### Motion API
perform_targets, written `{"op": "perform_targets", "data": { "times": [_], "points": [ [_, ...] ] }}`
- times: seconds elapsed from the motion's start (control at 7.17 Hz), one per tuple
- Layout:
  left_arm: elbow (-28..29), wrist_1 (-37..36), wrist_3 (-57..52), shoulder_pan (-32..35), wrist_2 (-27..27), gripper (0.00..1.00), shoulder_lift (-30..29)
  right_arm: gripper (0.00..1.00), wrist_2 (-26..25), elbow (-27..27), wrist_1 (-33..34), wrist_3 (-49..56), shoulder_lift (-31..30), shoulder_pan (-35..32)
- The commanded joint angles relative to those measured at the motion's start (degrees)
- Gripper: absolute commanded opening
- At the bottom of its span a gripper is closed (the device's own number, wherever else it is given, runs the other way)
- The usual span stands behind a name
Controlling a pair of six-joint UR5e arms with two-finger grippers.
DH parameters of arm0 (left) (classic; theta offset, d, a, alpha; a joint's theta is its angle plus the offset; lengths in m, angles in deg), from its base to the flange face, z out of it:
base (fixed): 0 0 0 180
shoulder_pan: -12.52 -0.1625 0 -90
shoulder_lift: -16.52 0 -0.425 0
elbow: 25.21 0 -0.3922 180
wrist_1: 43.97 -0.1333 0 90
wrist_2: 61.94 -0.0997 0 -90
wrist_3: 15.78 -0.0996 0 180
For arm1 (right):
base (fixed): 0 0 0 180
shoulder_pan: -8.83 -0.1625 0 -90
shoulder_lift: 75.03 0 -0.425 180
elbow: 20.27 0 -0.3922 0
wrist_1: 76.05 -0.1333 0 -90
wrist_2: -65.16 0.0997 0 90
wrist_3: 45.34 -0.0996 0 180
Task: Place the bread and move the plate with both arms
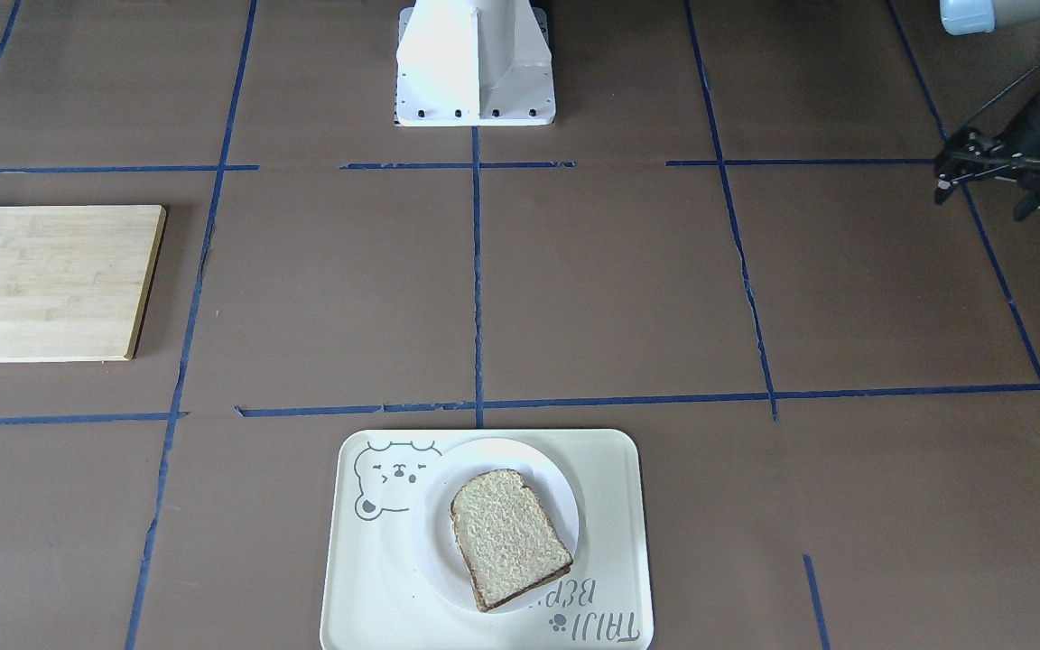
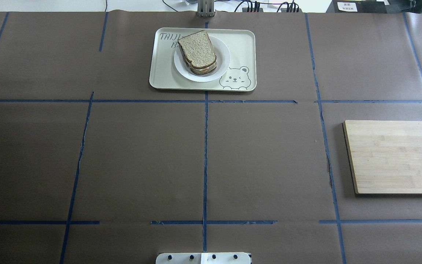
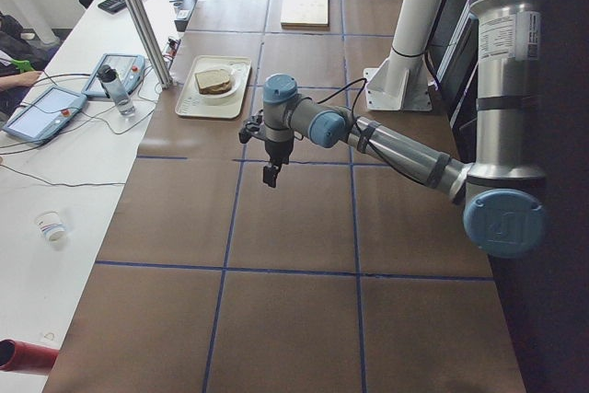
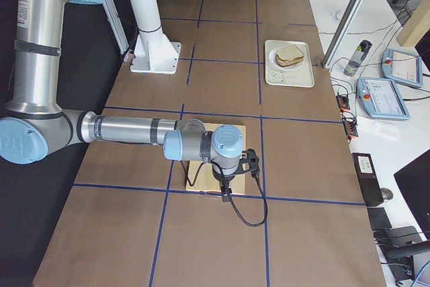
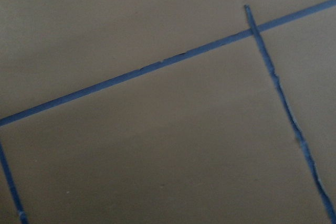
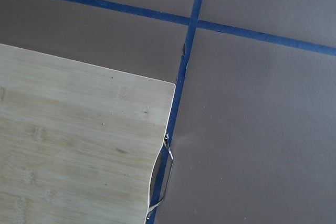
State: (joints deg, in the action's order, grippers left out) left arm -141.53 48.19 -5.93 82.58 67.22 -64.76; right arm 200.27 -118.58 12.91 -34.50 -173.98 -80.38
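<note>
The bread [image 1: 506, 533] lies on top of a stack on the white plate [image 1: 430, 533], which sits on the cream bear tray [image 1: 610, 487] at the table's far middle. In the overhead view the bread [image 2: 196, 46] covers lower layers [image 2: 202, 68] on the plate [image 2: 224, 60]. My left gripper [image 1: 982, 200] hangs empty above the bare table, far from the tray, and its fingers look apart. My right gripper [image 4: 228, 189] shows only in the exterior right view, above the near edge of the wooden board. It is open.
A bamboo cutting board [image 2: 396, 156] lies on the robot's right side and also shows in the right wrist view [image 6: 68, 145]. The white robot base [image 1: 475, 63] stands at the table's near edge. Blue tape lines cross the brown table. Operators' devices lie beyond the far edge [image 3: 110, 80].
</note>
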Motion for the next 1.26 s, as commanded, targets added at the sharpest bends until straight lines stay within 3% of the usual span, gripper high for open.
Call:
{"op": "perform_targets", "data": {
  "times": [0.0, 0.14, 0.42, 1.12],
  "points": [
    [4.1, -0.3, -10.3, 12.7, 7.2, 1.00, 6.5, 0.98, 0.2, 0.0, 0.9, -0.2, 0.5, 0.0],
    [6.9, -0.5, -10.6, 16.6, 7.4, 1.00, 7.3, 0.98, 0.1, 0.0, 2.9, -0.3, 0.9, 0.0],
    [15.2, 0.1, -11.0, 18.1, 7.4, 1.00, 8.0, 1.00, -0.1, -0.4, 5.2, -0.3, 1.5, -0.1],
    [15.6, -0.2, -11.0, 19.0, 5.5, 1.00, 8.1, 1.00, 0.2, -0.4, 4.3, -0.2, 0.3, 0.0]
  ]
}}
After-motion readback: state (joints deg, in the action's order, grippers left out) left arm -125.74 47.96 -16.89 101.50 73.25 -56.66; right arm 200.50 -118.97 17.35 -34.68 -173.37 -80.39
